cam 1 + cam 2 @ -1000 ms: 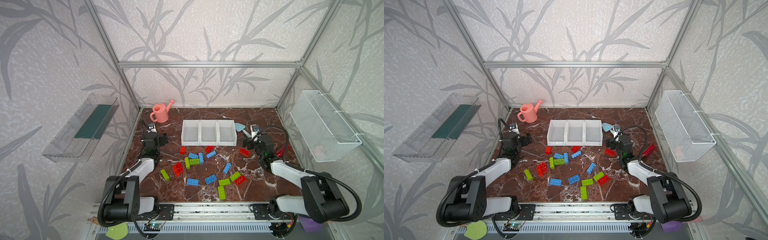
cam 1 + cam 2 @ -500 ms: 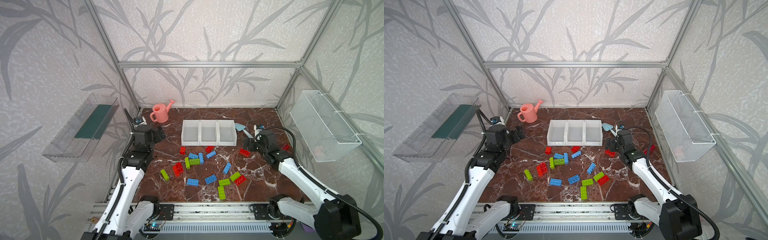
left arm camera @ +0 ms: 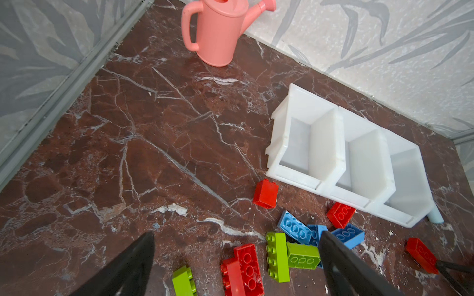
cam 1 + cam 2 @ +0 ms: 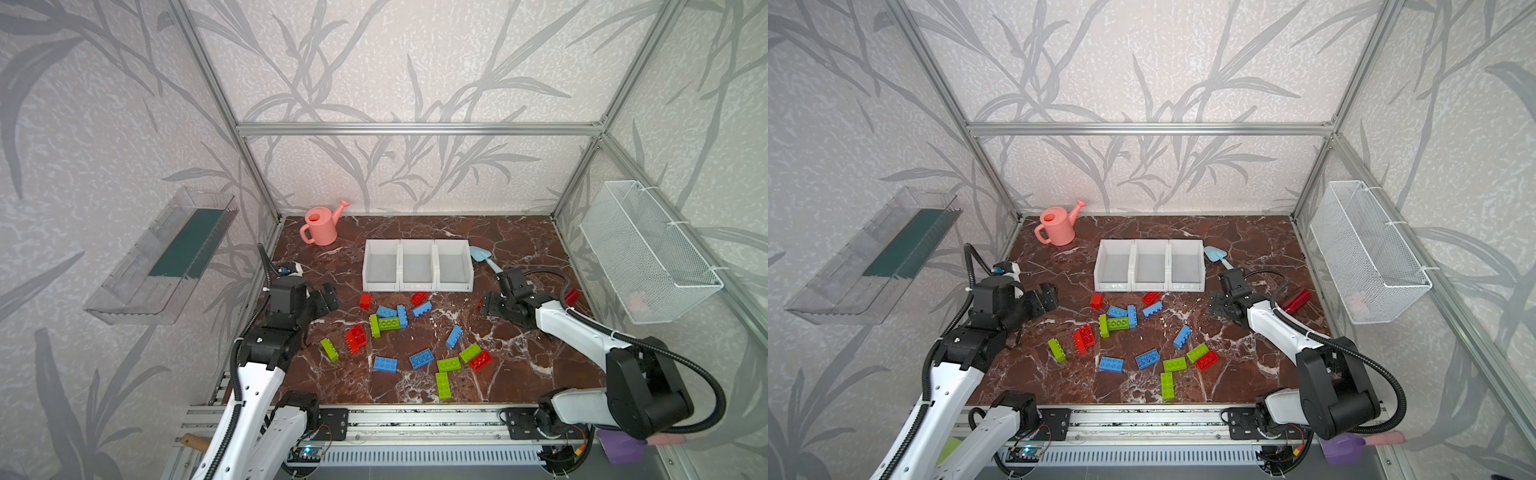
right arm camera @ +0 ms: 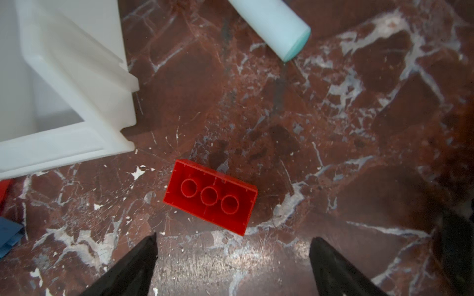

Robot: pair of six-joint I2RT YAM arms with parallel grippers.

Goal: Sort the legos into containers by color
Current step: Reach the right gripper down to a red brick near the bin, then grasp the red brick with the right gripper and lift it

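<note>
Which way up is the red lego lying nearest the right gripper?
Upside down: the red lego shows its hollow underside with three round tubes facing up.

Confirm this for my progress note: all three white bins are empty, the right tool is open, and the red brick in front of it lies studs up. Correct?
One slip: the right wrist view shows the red brick lying underside up, hollow with three tubes showing, not studs up. The rest stands: the three white bins are empty and the right tool is open.
</note>
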